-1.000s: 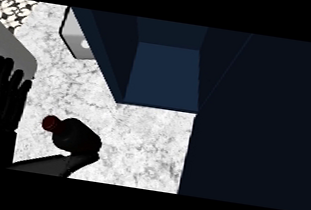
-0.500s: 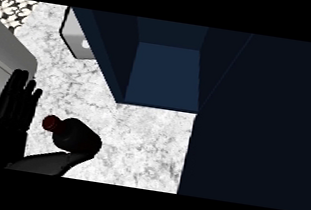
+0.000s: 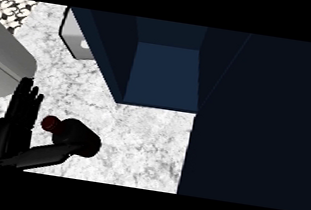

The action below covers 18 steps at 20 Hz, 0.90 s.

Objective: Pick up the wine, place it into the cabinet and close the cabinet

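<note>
The left thumb reached across the wine (image 3: 51, 123), the bottle's dark red top peeking out at its left. Just beside it the left hand (image 3: 22, 107) stood with fingers straight, holding nothing. The open cabinet (image 3: 162, 72) lay beyond, up and right. No readable label showed.

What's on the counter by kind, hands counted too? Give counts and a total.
Wine bottles: 1, the wine bottle, dark with a red cap, standing on the counter.
Cabinets: 1, the navy cabinet, standing open.
White appliances: 1, white appliance partly hidden behind the cabinet; type unclear.
Hands: 1 visible, an open black hand beside the bottle.
Total: 4.
</note>
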{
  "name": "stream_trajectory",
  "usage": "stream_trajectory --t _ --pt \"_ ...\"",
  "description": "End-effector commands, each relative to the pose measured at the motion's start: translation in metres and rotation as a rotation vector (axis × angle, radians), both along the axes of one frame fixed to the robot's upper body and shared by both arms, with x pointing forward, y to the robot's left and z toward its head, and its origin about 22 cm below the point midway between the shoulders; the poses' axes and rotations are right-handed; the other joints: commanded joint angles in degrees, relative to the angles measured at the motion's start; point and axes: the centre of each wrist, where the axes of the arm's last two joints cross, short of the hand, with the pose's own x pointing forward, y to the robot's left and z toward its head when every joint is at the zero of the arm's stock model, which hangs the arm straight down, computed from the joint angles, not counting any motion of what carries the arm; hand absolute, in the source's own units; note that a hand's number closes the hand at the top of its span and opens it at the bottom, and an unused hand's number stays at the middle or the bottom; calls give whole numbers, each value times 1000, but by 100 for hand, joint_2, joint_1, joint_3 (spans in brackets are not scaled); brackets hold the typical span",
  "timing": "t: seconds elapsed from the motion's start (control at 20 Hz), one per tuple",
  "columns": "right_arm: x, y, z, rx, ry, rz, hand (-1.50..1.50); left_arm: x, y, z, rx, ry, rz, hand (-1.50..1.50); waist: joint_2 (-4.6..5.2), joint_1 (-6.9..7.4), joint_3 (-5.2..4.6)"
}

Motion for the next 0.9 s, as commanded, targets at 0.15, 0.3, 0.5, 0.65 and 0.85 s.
stream_trajectory --t 0.15,0.3,0.5,0.65,0.85 --pt "-44 -19 36 33 -99 34 -150 9 31 -24 -4 29 20 -150 10 25 5" --pt "-52 -19 34 47 -70 32 -150 -1 32 -53 -30 46 -9 -150 -2 -15 3" --pt "-43 -19 32 43 -100 19 -150 8 15 -75 -46 63 -43 -150 11 -6 5" --pt "-49 -16 34 50 -73 33 -150 6 25 -91 -58 72 -47 -150 4 -7 3" --pt "-47 -16 33 43 -87 29 -150 6 5 -115 -70 89 -60 -150 7 -27 3"
